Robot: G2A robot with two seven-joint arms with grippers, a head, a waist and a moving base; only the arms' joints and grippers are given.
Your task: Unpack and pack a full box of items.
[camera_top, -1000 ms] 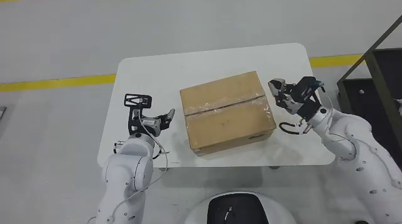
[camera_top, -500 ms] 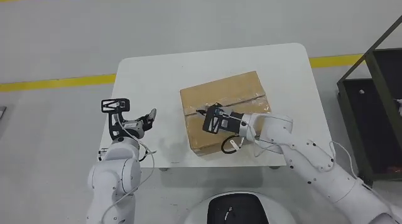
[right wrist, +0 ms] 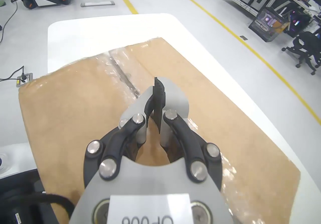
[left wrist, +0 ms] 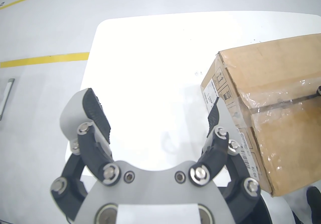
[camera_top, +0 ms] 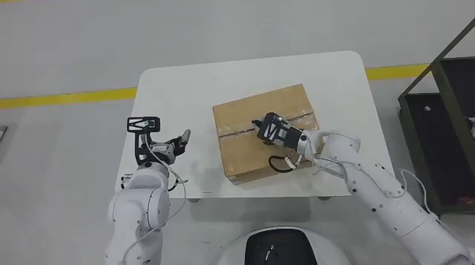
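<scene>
A brown cardboard box point(camera_top: 256, 113) sealed with clear tape along its middle seam sits on the white table point(camera_top: 185, 87). My right gripper point(camera_top: 259, 125) is shut with nothing in it and rests over the taped seam point(right wrist: 124, 75) on top of the box point(right wrist: 75, 109); its fingertips point(right wrist: 158, 89) are pressed together. My left gripper point(camera_top: 182, 137) is open and empty above the table's near left part, apart from the box's labelled end face point(left wrist: 225, 99). Its fingers point(left wrist: 94, 107) spread wide over bare table point(left wrist: 150, 71).
A dark metal rack point(camera_top: 438, 124) stands beside the table on the right. Yellow floor lines point(camera_top: 67, 98) run behind and beside the table. Benches, equipment and chairs point(right wrist: 306, 46) stand farther off in the room.
The right gripper swung from the box's right end onto its top, reached the left part, then drew back to the right along the seam. The left arm pulled back, then edged toward the box.
</scene>
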